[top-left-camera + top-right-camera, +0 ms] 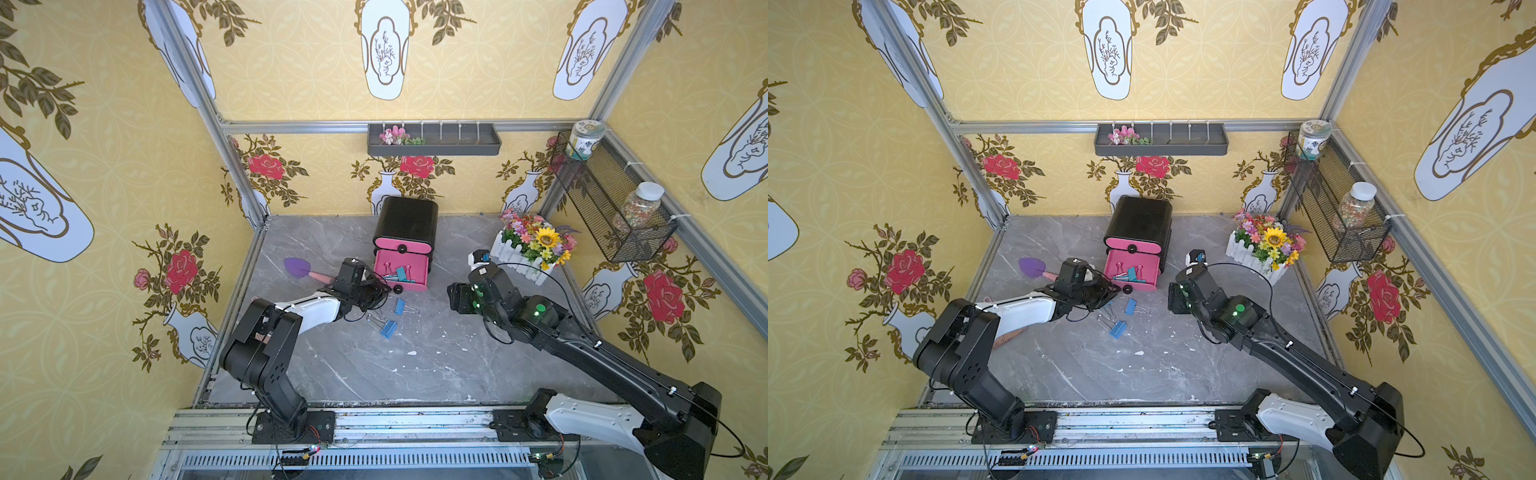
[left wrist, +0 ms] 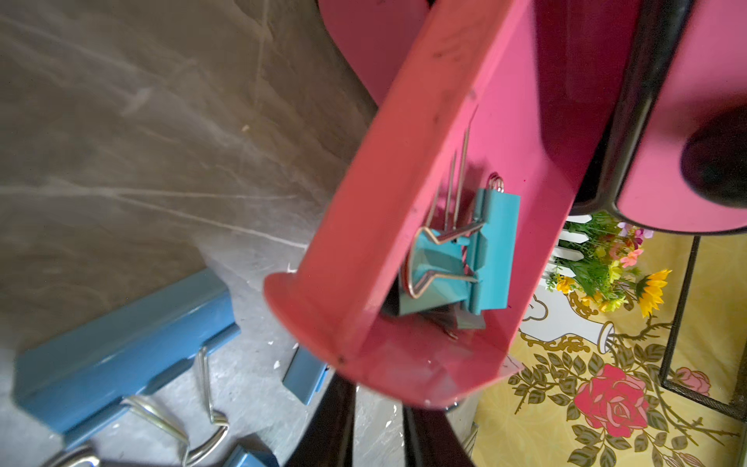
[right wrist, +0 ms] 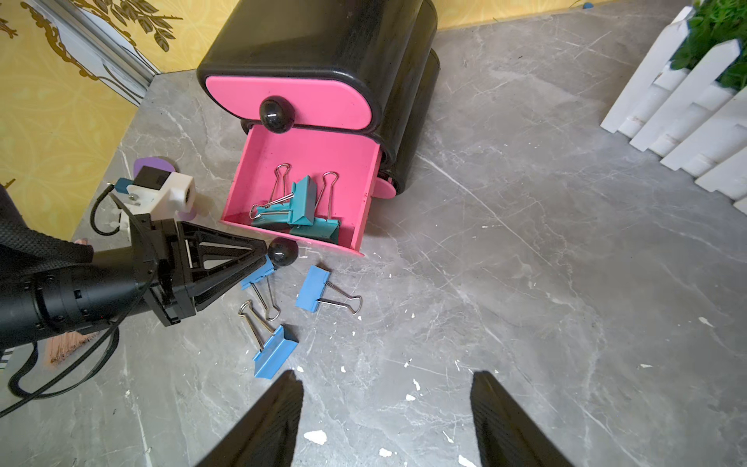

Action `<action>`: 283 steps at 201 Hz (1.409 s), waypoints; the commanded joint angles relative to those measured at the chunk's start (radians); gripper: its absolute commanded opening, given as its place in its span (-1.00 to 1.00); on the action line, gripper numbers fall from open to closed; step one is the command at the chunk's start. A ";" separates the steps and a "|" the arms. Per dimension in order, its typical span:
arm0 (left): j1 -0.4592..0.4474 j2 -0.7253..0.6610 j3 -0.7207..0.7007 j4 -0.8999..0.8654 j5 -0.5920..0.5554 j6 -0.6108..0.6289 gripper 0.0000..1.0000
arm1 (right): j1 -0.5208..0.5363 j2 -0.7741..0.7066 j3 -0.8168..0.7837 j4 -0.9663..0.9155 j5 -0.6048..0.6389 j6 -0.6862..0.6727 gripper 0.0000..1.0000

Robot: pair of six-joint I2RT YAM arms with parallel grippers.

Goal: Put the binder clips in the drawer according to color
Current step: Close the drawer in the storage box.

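Note:
The drawer (image 1: 405, 220) is a black cabinet with pink fronts; its middle drawer (image 3: 364, 194) is pulled out and holds teal binder clips (image 3: 303, 202) (image 2: 491, 242) (image 1: 400, 274) (image 1: 1130, 273). Three blue binder clips lie on the table in front of it (image 3: 311, 289) (image 3: 275, 351) (image 3: 254, 278), two of them plain in both top views (image 1: 400, 306) (image 1: 1118, 329). My left gripper (image 1: 386, 289) (image 1: 1115, 291) (image 2: 378, 404) has its fingertips beside the open drawer's round black knob (image 3: 283, 251). My right gripper (image 3: 386, 404) hangs open over bare table, to the right of the clips.
A purple-headed spatula (image 1: 295, 264) lies left of the cabinet. A white-fenced flower box (image 1: 528, 249) stands at the back right. A wire basket with jars (image 1: 602, 199) hangs on the right wall, and a grey shelf (image 1: 432, 141) on the back wall.

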 commanded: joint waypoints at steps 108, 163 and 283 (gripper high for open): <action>-0.023 0.032 0.108 -0.007 -0.056 0.021 -0.46 | -0.004 -0.008 -0.034 -0.012 0.020 0.013 0.41; -0.023 0.099 0.217 -0.061 -0.056 0.053 -0.43 | -0.004 -0.014 -0.037 -0.012 0.017 0.015 0.41; -0.022 0.221 0.366 -0.058 -0.108 0.124 -0.46 | -0.010 -0.042 -0.048 -0.040 0.026 0.015 0.41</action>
